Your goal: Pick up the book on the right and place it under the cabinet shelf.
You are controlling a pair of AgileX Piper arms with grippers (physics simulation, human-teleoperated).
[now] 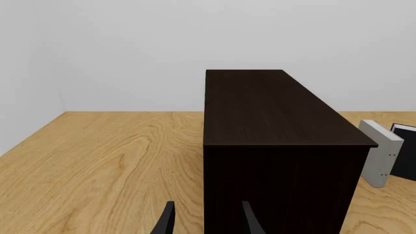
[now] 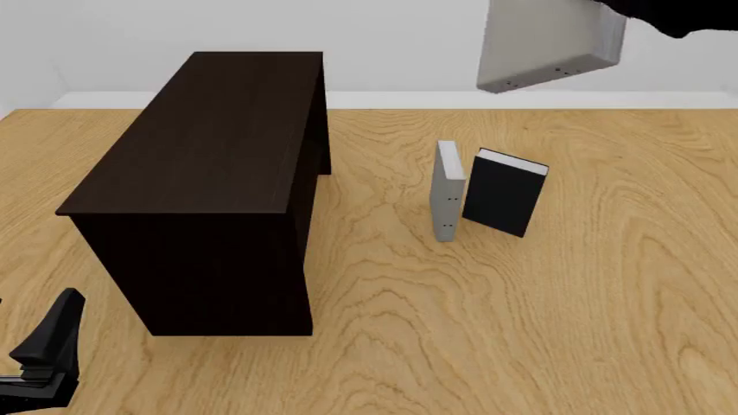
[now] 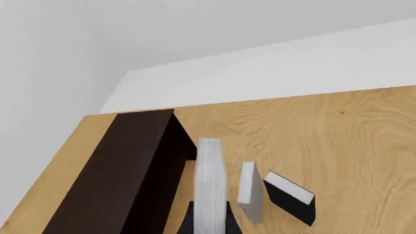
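Right pincer (image 3: 209, 222) raised high, clamped; left pincer (image 1: 206, 219) low, parted

Wooden floor (image 2: 600, 285) bears cabinet (image 2: 207, 173), two books (image 2: 479, 194).

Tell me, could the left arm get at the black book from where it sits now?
Probably not easily. The left gripper sits low at the near left corner, and the big dark cabinet stands between it and the black book, with a grey book beside that too. It would need to go around or over.
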